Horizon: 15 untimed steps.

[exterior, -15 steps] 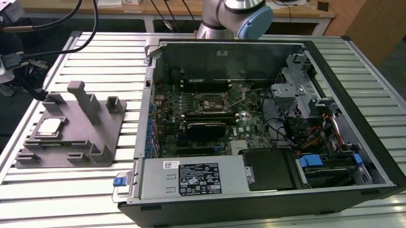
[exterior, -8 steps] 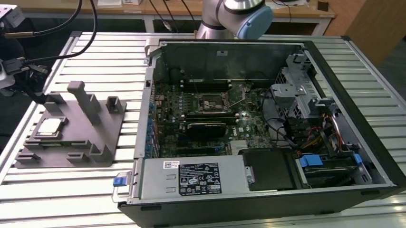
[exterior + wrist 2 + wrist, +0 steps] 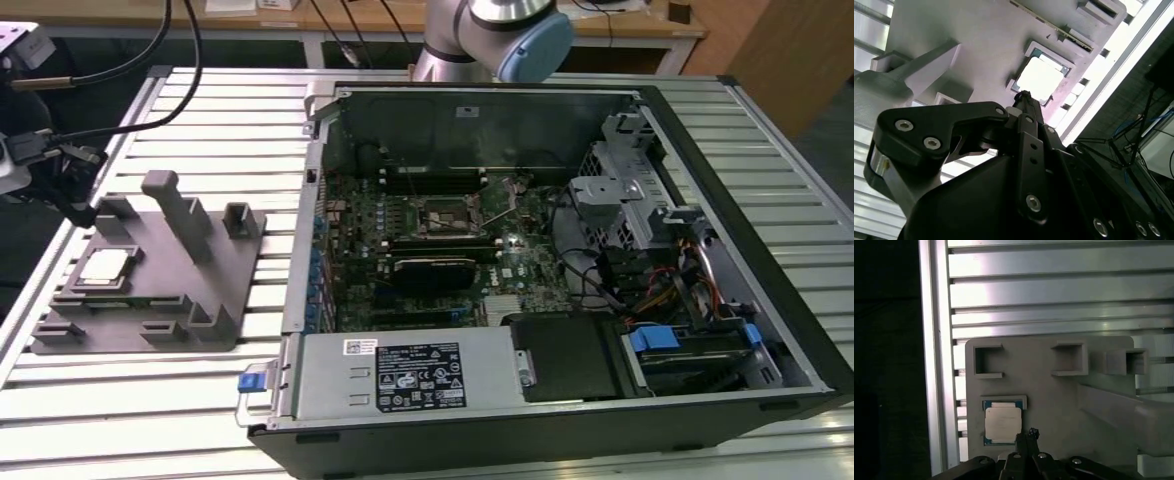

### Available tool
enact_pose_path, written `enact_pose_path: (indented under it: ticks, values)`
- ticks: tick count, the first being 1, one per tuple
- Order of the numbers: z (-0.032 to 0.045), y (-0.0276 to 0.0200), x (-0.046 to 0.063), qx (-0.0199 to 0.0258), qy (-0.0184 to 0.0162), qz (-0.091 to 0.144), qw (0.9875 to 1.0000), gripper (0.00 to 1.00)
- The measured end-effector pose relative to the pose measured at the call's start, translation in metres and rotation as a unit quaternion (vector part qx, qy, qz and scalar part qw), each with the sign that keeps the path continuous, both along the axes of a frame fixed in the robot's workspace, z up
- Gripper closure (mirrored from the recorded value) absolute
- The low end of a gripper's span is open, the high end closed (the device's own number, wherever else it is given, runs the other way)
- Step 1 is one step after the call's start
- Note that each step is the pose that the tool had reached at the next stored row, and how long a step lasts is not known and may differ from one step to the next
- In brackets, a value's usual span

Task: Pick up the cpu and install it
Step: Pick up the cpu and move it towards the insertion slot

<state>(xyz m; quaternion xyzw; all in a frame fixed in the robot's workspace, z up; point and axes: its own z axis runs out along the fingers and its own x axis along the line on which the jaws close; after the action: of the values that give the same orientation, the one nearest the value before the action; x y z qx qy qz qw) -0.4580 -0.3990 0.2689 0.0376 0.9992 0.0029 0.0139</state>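
Note:
The cpu is a small silver square lying flat in a recess of the grey fixture at the exterior view's left. My gripper hangs above the fixture's far left corner, a little above the chip and apart from it. Both wrist views show the cpu just beside the tip of my gripper. The fingers are shut together with nothing between them. The black socket frame sits on the motherboard inside the open computer case.
Tall posts rise from the fixture close to the gripper. The slatted aluminium table carries the fixture and the case. Its left edge runs right beside the fixture. Cables hang over the back left.

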Motion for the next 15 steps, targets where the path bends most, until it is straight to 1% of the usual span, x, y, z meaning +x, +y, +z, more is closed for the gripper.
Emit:
enact_pose_path:
  ticks: [1, 4, 5, 10, 14, 15]
  values:
    - [-0.0014, 0.0, 0.0, -0.0008, 0.0, 0.0, 1.0, 0.89]
    - [-0.007, -0.0001, 0.0, -0.0011, 0.0, 0.0, 1.0, 0.89]
    - [-0.01, -0.0001, -0.001, -0.0011, 0.0, 0.0, 1.0, 0.89]
    - [-0.0158, -0.0005, -0.004, -0.0011, 0.0, 0.0, 1.0, 0.89]
    - [-0.021, -0.0016, -0.005, -0.0011, 0.0001, 0.0, 1.0, 0.89]
    - [-0.0236, -0.0027, -0.006, -0.0011, 0.0, 0.0, 1.0, 0.89]
